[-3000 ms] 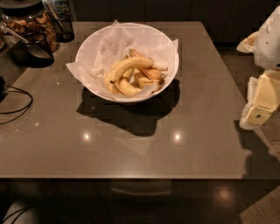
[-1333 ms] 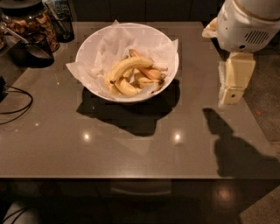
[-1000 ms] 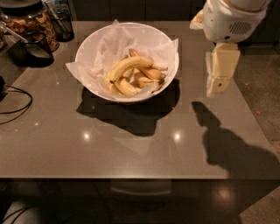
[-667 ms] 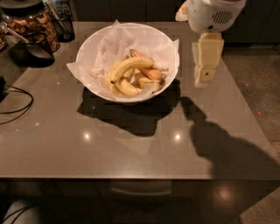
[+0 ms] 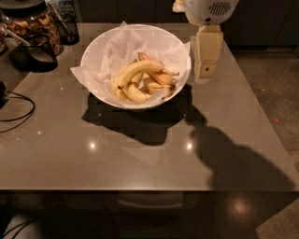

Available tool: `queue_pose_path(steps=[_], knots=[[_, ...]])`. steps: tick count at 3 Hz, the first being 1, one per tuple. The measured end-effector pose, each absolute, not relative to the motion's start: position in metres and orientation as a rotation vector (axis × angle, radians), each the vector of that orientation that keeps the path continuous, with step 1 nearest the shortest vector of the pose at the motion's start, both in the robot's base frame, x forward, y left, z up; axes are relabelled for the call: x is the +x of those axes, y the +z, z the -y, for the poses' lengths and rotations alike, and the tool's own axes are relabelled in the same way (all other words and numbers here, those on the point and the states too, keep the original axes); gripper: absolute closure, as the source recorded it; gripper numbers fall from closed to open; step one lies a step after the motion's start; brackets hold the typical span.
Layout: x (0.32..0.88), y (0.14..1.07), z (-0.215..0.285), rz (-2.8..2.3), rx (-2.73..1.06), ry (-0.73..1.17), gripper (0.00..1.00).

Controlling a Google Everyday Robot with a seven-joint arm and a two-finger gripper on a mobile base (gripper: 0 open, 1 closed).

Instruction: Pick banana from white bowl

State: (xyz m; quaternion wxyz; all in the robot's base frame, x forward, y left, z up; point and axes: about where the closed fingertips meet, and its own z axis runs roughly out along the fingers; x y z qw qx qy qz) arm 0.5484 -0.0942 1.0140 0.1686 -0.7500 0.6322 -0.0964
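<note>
The gripper (image 5: pixel 205 73) hangs in the upper right of the camera view, a cream block pointing straight down from the arm's rounded white housing (image 5: pixel 208 9). It sits just beside the right rim of the white bowl (image 5: pixel 96 51), outside it and not over its contents. Whether it is open or closed cannot be told, and it holds nothing that shows. Its shadow falls dark across the table (image 5: pixel 140 158) below and to the right.

The bowl stands on the far half of the table, lined with crinkled white paper (image 5: pixel 117 44) that spills over the rim on the left. In it lie several bananas. The banana (image 5: pixel 160 78) of the task – small, dull, brownish-yellow – lies in the right part of the pile, on the side nearest the gripper, its thin stem pointing at the right rim. The larger banana (image 5: pixel 138 70), paler and brighter, curves across the top of the pile, touching it.

At the far left corner stand a jar (image 5: pixel 35 23) with brown pieces inside and a dark glass (image 5: pixel 65 21) – well apart from the bowl. A black cable (image 5: pixel 21 112) loops on the left edge
</note>
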Motion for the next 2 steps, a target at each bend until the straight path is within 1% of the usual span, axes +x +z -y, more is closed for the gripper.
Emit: queue_pose_path(steps=[1,2], knots=[[0.555,1.006,0.101,-1.81,-2.114,-0.247,0.0],[0.572,0.997,0.093,-1.799,-2.139,-0.211,0.0]])
